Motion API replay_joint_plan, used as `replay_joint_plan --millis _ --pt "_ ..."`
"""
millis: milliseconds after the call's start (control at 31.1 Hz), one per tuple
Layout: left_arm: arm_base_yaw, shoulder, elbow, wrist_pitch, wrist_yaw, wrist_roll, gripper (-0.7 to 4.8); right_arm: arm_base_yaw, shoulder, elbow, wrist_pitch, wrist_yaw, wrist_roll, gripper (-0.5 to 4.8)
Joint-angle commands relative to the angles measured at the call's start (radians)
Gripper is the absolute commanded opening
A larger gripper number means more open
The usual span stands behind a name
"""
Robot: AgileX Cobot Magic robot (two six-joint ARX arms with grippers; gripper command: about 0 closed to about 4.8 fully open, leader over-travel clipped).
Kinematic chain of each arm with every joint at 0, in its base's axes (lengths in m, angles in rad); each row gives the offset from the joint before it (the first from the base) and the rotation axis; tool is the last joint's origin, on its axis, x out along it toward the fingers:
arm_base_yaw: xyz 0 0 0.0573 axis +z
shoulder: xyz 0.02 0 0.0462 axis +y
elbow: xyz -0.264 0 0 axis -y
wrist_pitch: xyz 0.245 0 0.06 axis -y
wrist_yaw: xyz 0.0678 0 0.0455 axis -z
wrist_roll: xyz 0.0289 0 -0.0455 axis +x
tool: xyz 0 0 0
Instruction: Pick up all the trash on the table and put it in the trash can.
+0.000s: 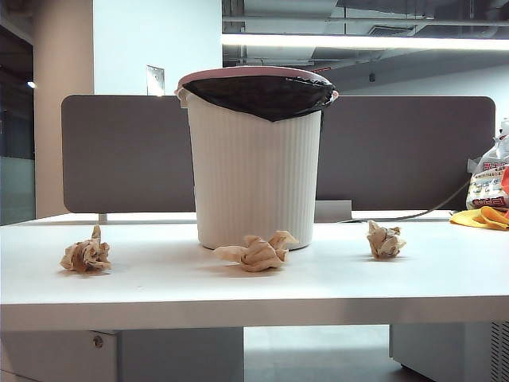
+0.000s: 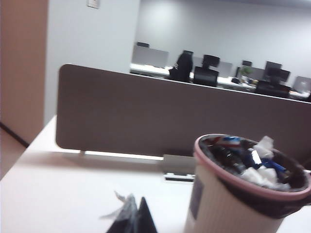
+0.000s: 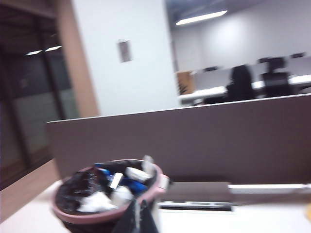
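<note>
Three crumpled tan paper wads of trash lie on the white table [image 1: 238,296]: one at the left [image 1: 86,255], one in the middle [image 1: 258,251] against the foot of the trash can [image 1: 254,159], one at the right [image 1: 385,239]. Neither arm shows in the exterior view. My left gripper [image 2: 137,217] is shut, tips together, above the table beside the trash can [image 2: 228,208]; a pale crumpled shape [image 2: 119,208] shows blurred just behind the tips. My right gripper [image 3: 141,219] is shut with nothing in it, close to the trash can's pink rim [image 3: 63,213].
A grey divider panel [image 1: 127,151] runs along the table's back. A printed plastic bag [image 1: 487,183] and an orange-yellow cloth [image 1: 483,216] sit at the far right, with a cable [image 1: 429,213] leading to them. The bin holds blue and white litter [image 2: 255,162].
</note>
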Motion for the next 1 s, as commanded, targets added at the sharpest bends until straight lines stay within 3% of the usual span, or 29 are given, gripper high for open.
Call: replay_joint_plan --millis 32,129,225,418,547,707,997 --pt "0.0 0.07 0.088 -0.047 0.086 0.029 -0.05 0.037 0.102 0.108 -0.082 -0.094 -0.001 -0.07" --pt "0.0 0.122 0.131 -0.141 0.117 0.09 -0.05 0.098 0.193 0.177 -0.139 -0.156 -0.016 -0.07" --pt "0.0 0.151 0.135 -0.221 0.113 0.092 -0.05 0.211 0.261 0.193 -0.143 -0.138 -0.016 -0.07" --pt "-0.005 0.284 0.133 -0.251 0.091 0.138 -0.05 0.575 0.388 0.193 -0.151 0.147 -0.064 -0.07" --pt "-0.059 0.406 0.133 -0.233 0.004 0.138 -0.05 0.763 0.491 0.193 -0.129 0.177 -0.113 -0.07" --pt "-0.108 0.551 0.133 -0.246 0.027 0.134 -0.05 0.842 0.6 0.211 -0.103 0.13 -0.036 -0.07" --pt "-0.153 0.745 0.133 -0.291 0.021 0.137 -0.05 0.775 0.629 0.229 -0.052 -0.035 0.019 -0.07"
